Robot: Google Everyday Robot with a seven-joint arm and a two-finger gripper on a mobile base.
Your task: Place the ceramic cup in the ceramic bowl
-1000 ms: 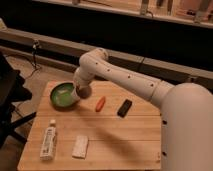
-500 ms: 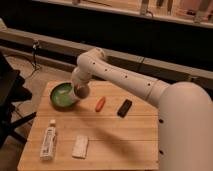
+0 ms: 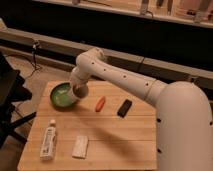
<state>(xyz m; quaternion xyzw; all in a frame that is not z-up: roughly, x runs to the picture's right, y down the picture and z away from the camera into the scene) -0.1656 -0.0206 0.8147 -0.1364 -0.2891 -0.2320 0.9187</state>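
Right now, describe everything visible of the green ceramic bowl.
The ceramic bowl is round, shallow and green, with a paler glossy inside and a darker rim. It stands upright on the wooden table, near its far left corner as seen. The gripper is at the bowl's right edge and covers part of the rim there; whether they touch cannot be told. The orange object lies apart, to its right.

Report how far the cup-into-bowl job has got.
Done: the ceramic cup appears lifted off the table, at the gripper. In hand: the gripper hangs over the right rim of the ceramic bowl. Left: set the cup down inside the bowl and release; it does not rest there yet.
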